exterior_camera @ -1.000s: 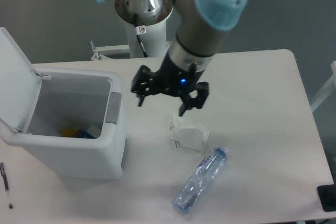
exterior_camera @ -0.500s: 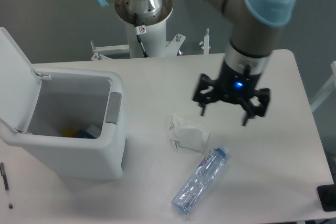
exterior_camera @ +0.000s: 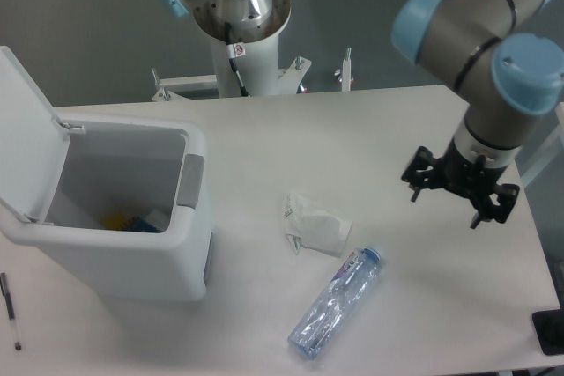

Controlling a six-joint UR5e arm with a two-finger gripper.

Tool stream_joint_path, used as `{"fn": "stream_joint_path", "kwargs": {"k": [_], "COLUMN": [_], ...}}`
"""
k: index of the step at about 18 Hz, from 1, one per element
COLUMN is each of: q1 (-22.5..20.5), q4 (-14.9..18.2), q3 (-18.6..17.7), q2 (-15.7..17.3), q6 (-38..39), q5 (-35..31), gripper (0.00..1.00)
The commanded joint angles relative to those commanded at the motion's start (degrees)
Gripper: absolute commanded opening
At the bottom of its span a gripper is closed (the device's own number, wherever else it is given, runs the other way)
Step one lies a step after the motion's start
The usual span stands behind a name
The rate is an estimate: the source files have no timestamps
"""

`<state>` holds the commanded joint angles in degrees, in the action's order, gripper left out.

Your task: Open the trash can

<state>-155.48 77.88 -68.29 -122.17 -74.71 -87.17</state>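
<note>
The bin [exterior_camera: 115, 209] stands at the counter's [exterior_camera: 397, 129] left end. Its lid [exterior_camera: 25, 129] is tipped up and back on its hinge, exposing the interior; the task appears complete. The grey latch [exterior_camera: 189, 180] sits on the rim facing the arm. The hand [exterior_camera: 460, 187] hangs over the right edge, well apart from the bin, fingers spread, holding nothing. A crumpled wrapper [exterior_camera: 315, 223] and bottle [exterior_camera: 337, 302] lie between.
</note>
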Motion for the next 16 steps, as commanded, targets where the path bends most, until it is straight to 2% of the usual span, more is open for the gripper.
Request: {"fn": "stream_joint_path", "kwargs": {"k": [4,7,11,16], "q1": [0.2,0.1,-0.7,-0.9], "q4": [-1.9,-1.9,-1.7,-3.8], "q3": [0.5,-0.1,-0.7,-2.4], "q2": [-1.8,-1.2,-0.4,-0.1], "q6": [-0.9,-6.6,-9.5,-12.7], "q5": [-3.0,-4.2,-4.1,-3.9], "gripper": [1.0,1.0,1.0,1.0]}}
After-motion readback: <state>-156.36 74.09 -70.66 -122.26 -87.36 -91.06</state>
